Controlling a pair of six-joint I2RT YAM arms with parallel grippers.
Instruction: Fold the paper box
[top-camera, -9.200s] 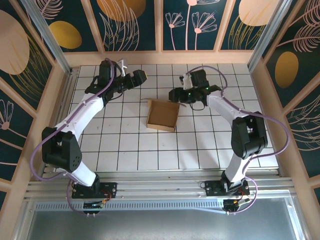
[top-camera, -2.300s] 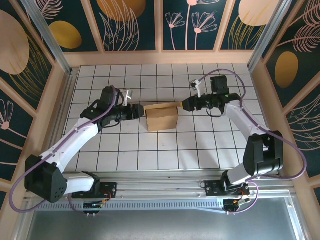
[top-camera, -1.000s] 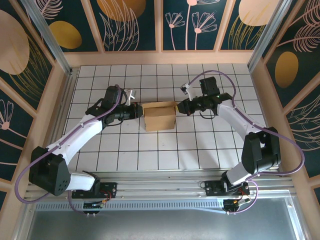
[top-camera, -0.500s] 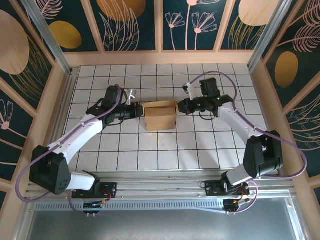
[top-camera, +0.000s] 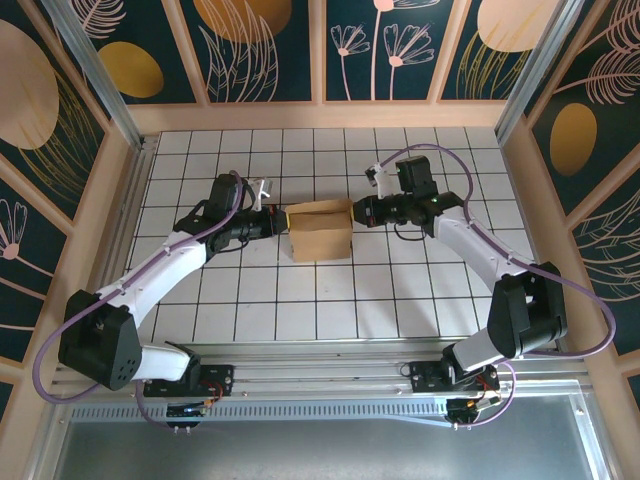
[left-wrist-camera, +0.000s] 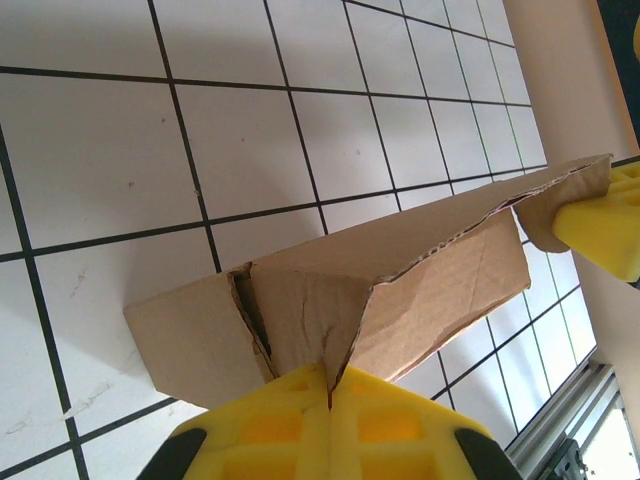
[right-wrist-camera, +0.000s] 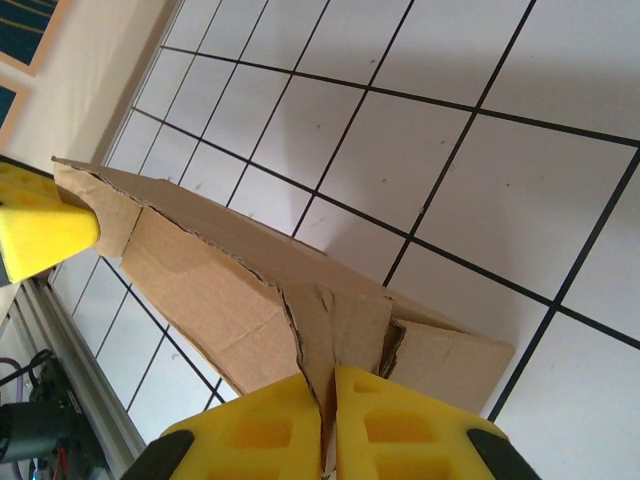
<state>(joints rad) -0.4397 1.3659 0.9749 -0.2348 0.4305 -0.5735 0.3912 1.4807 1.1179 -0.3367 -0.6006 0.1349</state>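
Both ends of the paper box (top-camera: 319, 232) are being pinched: the left gripper (top-camera: 277, 222) is clamping its 9 o'clock edge, the right gripper (top-camera: 357, 213) its 3 o'clock edge.

The paper box (top-camera: 320, 232) is plain brown cardboard, unprinted, with paler ragged edges. My left gripper (left-wrist-camera: 328, 385) and my right gripper (right-wrist-camera: 328, 398) have bright yellow fingers. My left arm (top-camera: 170, 262) and right arm (top-camera: 475, 245) are white with black joints, each trailing a purple cable (top-camera: 430, 148). The table (top-camera: 260, 300) is white tile under a thin black grid. The walls (top-camera: 250, 50) are dark teal with orange-gold discs and pale pink line-drawn leaves and flowers, framed in light wood (top-camera: 320, 115).
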